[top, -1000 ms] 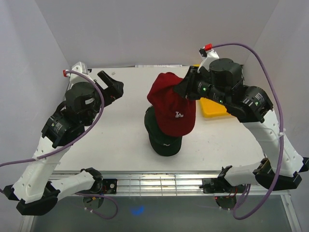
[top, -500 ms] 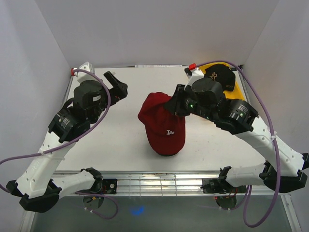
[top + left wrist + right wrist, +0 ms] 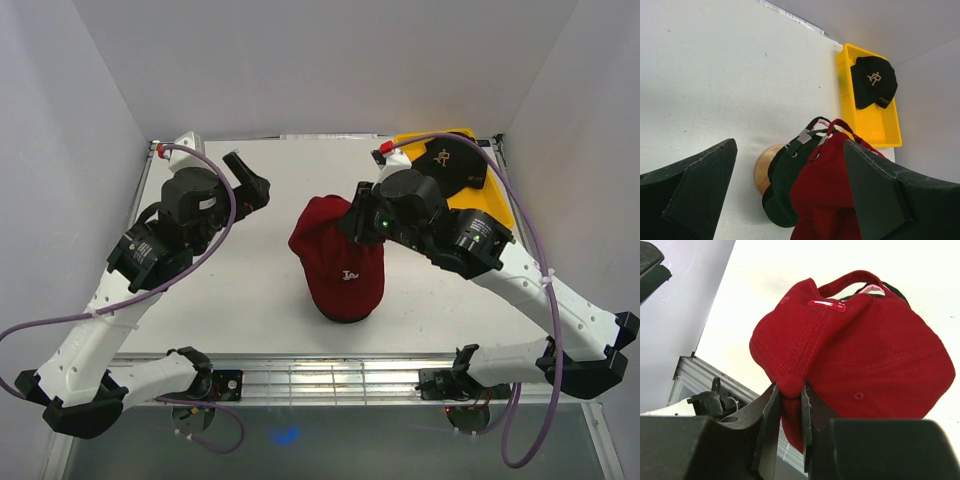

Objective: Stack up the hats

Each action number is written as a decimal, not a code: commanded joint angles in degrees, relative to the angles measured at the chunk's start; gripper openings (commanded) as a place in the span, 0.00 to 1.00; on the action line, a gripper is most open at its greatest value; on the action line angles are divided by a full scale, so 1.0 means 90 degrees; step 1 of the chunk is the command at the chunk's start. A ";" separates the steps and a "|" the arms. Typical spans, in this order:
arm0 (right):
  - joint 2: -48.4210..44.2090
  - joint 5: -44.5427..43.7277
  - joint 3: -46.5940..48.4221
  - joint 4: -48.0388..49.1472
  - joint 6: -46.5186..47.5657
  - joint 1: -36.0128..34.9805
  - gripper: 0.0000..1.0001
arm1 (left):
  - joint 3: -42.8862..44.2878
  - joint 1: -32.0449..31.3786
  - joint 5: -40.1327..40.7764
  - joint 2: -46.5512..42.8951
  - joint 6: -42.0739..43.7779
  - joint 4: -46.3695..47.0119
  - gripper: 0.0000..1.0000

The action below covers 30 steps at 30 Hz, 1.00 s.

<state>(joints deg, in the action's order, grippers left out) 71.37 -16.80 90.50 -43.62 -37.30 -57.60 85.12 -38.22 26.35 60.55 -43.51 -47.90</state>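
Note:
My right gripper (image 3: 352,222) (image 3: 790,390) is shut on a pinch of the red hat (image 3: 338,258) (image 3: 860,350) near its crown. The red hat lies over the stack on the wooden stand (image 3: 765,167). Beneath it sits the dark green hat (image 3: 785,185), of which only a dark edge (image 3: 345,316) shows from above. A sliver of pink (image 3: 872,289) peeks out under the red hat's back strap. The black hat (image 3: 455,160) (image 3: 872,80) lies in the yellow tray (image 3: 482,203) (image 3: 875,127) at the back right. My left gripper (image 3: 250,180) (image 3: 788,145) hangs open and empty, left of the stack.
The yellow tray stands against the right wall at the table's far corner. White walls close in the table on three sides. A metal rail (image 3: 320,375) runs along the near edge.
The right gripper has carried the red hat down and toward the near edge onto the stack, covering the green hat. The left arm has shifted slightly to the right, still open.

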 commanded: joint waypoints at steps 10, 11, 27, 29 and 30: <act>-0.0537 0.0099 -0.1177 0.0666 0.0004 -0.0025 0.09 | -0.0630 -0.0031 -0.1227 0.0547 0.0312 0.0322 0.98; -0.0664 0.0108 -0.1304 0.0724 0.0004 -0.0025 0.10 | -0.0688 -0.0031 -0.1306 0.0644 0.0342 0.0351 0.98; -0.0899 0.0167 -0.2057 0.0940 0.0004 -0.0025 0.28 | -0.1157 -0.0021 -0.2049 0.1113 0.0654 0.0683 0.97; -0.0948 0.0157 -0.2164 0.0969 0.0004 -0.0025 0.31 | -0.1196 -0.0031 -0.2088 0.1152 0.0664 0.0713 0.96; -0.0967 0.0157 -0.2194 0.0989 0.0004 -0.0025 0.32 | -0.1206 -0.0031 -0.2126 0.1162 0.0664 0.0722 0.96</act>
<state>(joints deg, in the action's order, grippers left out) 64.18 -14.79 71.66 -36.80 -37.39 -57.63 74.81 -38.22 8.95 70.54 -38.57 -42.76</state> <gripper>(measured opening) 0.312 0.966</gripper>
